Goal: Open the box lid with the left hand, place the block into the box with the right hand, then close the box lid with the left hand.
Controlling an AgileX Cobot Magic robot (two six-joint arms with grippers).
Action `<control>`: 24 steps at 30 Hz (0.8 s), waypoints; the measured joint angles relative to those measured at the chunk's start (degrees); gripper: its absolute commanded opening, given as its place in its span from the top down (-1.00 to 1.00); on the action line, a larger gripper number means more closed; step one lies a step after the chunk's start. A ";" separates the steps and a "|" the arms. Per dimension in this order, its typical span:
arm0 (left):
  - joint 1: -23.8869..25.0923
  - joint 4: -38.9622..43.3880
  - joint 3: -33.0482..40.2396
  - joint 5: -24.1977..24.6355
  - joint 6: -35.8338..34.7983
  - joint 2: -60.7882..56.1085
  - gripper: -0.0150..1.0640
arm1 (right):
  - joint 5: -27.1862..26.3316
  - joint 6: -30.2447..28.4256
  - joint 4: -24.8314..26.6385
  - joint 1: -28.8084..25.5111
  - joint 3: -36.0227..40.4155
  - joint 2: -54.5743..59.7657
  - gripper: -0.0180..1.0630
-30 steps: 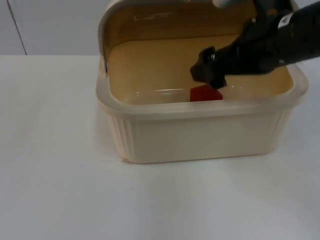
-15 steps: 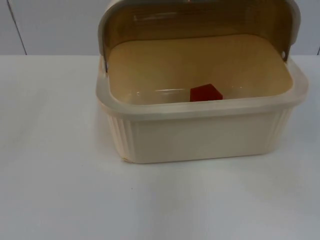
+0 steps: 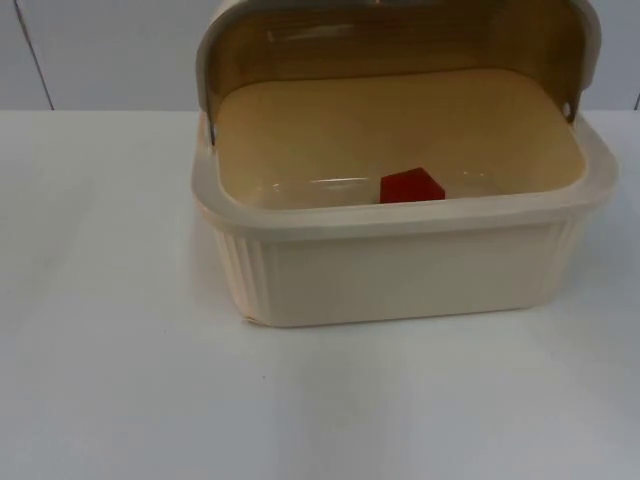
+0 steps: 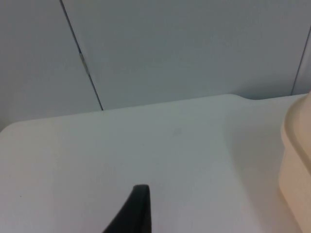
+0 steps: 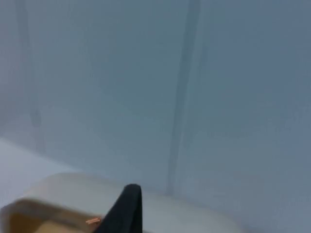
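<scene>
While its lid stands raised, the cream box holds the red block on its floor.
Left hand hangs above the white surface beside the box, right hand above the lid; I cannot tell either grip.

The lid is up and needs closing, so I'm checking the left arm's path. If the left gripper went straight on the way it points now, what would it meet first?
Probably the bare white table top, then the grey partition wall behind it. The cream plastic box sits off to one side of that line, though depth is hard to judge.
</scene>
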 measured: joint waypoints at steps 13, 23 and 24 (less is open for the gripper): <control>0.00 0.00 0.00 -0.12 0.00 0.00 -0.96 | 12.17 3.61 -0.13 -25.96 0.22 -2.88 -0.96; 0.00 0.00 0.00 -0.57 0.00 0.00 -0.96 | 24.22 7.95 -10.69 -28.12 2.70 -2.08 -0.96; 0.00 0.00 0.00 -0.68 0.00 0.00 -0.96 | 24.33 8.51 -10.98 -28.12 3.60 -2.08 -0.96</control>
